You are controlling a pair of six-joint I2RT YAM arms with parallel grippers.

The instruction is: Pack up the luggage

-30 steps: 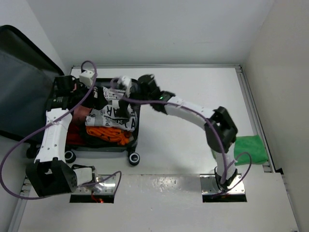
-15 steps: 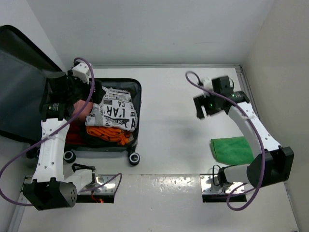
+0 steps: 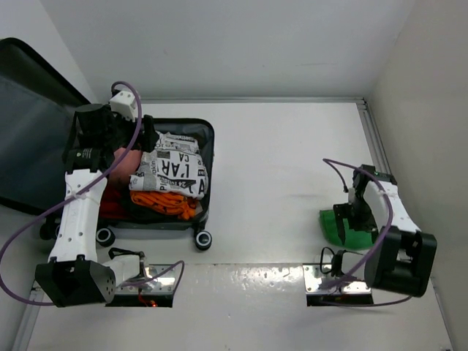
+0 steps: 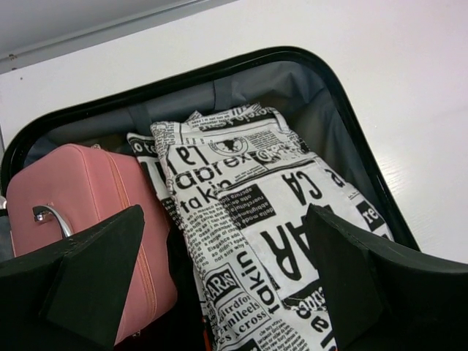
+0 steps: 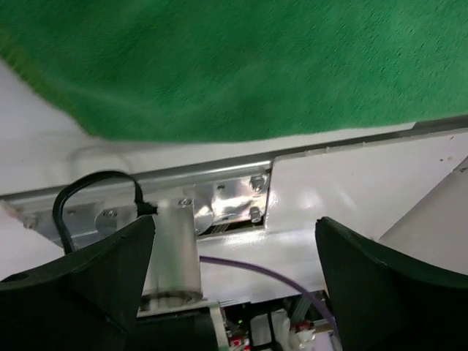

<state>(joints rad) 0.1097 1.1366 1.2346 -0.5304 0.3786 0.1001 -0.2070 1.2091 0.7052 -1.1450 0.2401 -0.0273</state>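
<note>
The luggage (image 3: 209, 191) lies open at the left of the table, its dark lid (image 3: 33, 139) propped against the wall. Inside are a pink handled box (image 4: 73, 212), a newspaper-print cloth (image 4: 248, 197), an orange bundle (image 3: 167, 205) and something red (image 3: 113, 206). My left gripper (image 4: 227, 292) hangs open above the print cloth and the pink box, with nothing between its fingers. A green cloth (image 5: 241, 66) lies at the near right edge of the table. My right gripper (image 5: 234, 270) is open just above the green cloth's (image 3: 330, 221) near edge, pointing back towards its own base, and holds nothing.
Black casters (image 3: 202, 239) stick out at the luggage's near side. The right arm's metal mount plate (image 5: 227, 201) and purple cable (image 5: 256, 267) lie just past the green cloth's near edge. A raised rail (image 3: 376, 146) runs along the table's right edge by the wall.
The right arm has swung from the luggage across the table back to the green cloth at the near right. The left gripper rose a little above the luggage and spread wider.
</note>
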